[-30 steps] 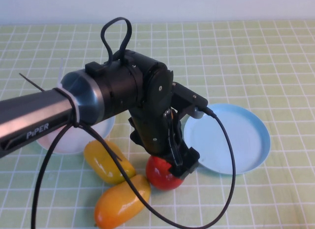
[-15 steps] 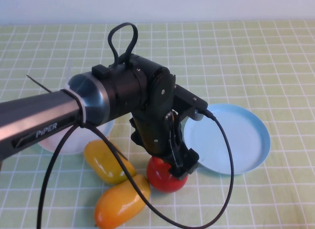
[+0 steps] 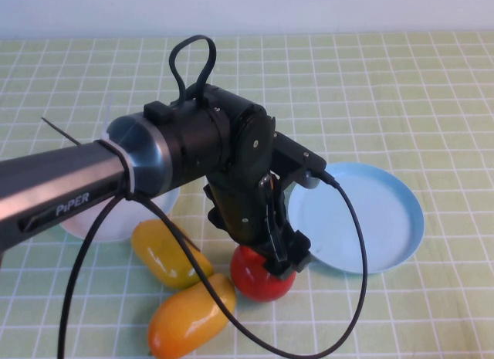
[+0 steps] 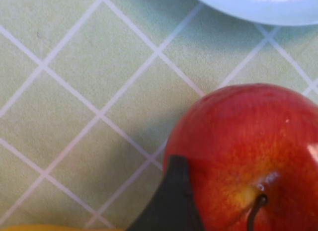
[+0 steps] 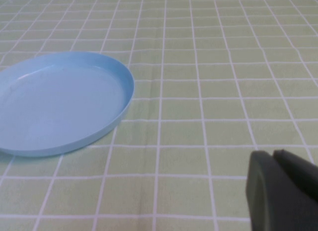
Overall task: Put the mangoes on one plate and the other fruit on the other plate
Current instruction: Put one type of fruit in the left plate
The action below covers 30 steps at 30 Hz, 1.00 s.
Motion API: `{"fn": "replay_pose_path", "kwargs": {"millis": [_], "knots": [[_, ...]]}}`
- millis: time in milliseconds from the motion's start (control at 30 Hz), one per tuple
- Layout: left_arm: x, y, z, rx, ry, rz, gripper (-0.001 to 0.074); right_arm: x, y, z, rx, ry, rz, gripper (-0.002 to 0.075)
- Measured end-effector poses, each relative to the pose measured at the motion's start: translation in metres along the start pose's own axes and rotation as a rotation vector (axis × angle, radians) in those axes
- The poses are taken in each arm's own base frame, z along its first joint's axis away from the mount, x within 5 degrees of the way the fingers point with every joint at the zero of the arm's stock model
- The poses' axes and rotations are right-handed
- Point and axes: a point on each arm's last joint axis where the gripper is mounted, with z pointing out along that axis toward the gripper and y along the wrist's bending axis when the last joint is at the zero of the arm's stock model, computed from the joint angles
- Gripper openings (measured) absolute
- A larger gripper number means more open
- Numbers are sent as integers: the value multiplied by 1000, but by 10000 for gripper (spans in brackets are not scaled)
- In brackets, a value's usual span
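Left gripper (image 3: 279, 255): fingers masked by the wrist body; one dark tip shows, the spread unreadable. Red apple (image 3: 258, 272): upper part covered by the gripper. White plate (image 3: 116, 216): largely behind the left arm (image 3: 116, 174). Right gripper (image 5: 283, 191): cropped at the frame corner, apparently closed. Lower mango (image 3: 191, 315): cut by the bottom edge.

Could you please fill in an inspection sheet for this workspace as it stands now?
Surface: green checked cloth.
Job's things: blue plate bare; white plate largely hidden by the arm; two mangoes and one apple on the cloth.
Clutter: nothing seen.
Grippers: left end effector down on the apple, one finger against it; right end effector low over the cloth, fingers together.
Cables: black cable loops over the blue plate.
Surroundings: pale wall.
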Motion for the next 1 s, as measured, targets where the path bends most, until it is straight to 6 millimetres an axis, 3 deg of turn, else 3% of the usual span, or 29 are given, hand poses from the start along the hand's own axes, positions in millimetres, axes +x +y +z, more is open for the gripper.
{"fn": "replay_pose_path", "kwargs": {"millis": [200, 367, 500, 600, 800, 1000], "knots": [[1, 3, -6, -42, -10, 27, 568, 0, 0, 0, 0, 0, 0, -17], [4, 14, -38, -126, -85, 55, 567, 0, 0, 0, 0, 0, 0, -16], [10, 42, -79, -232, -163, 24, 566, 0, 0, 0, 0, 0, 0, -16], [20, 74, -97, -318, -144, -33, 566, 0, 0, 0, 0, 0, 0, -17], [38, 136, -87, -389, -81, -164, 566, 0, 0, 0, 0, 0, 0, -17], [28, 156, -64, -400, -137, -160, 564, 0, 0, 0, 0, 0, 0, -16]]}}
